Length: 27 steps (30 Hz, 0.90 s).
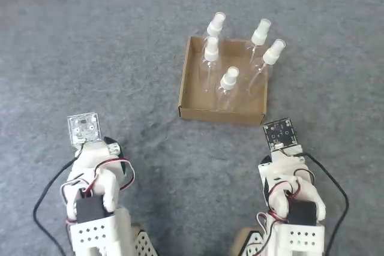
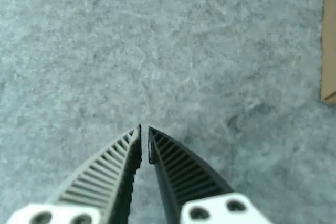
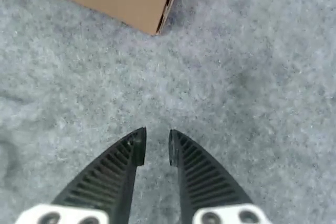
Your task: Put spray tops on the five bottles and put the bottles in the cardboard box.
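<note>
Left hand is closed with nothing in it, low over the grey counter. Right hand is open just a crack and empty too. Just ahead of the right hand sits the cardboard box, and all five bottles stand inside it with spray tops on

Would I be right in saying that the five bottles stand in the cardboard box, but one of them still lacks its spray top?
Not quite: all five bottles carry white spray tops, as the high view shows. They do stand in the cardboard box.
</note>
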Each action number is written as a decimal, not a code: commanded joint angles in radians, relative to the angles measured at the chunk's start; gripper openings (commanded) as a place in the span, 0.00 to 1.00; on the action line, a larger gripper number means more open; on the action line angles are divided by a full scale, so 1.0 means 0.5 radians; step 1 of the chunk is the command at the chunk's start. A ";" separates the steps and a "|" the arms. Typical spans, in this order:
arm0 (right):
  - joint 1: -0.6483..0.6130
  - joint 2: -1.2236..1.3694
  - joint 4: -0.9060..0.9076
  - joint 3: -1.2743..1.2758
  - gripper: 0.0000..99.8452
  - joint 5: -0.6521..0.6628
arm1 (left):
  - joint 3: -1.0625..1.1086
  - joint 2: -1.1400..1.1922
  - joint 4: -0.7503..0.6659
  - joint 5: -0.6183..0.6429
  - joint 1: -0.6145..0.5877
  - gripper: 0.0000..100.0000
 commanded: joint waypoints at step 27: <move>0.011 -0.023 0.222 0.049 0.01 0.018 | -0.008 -0.015 0.141 0.012 -0.012 0.01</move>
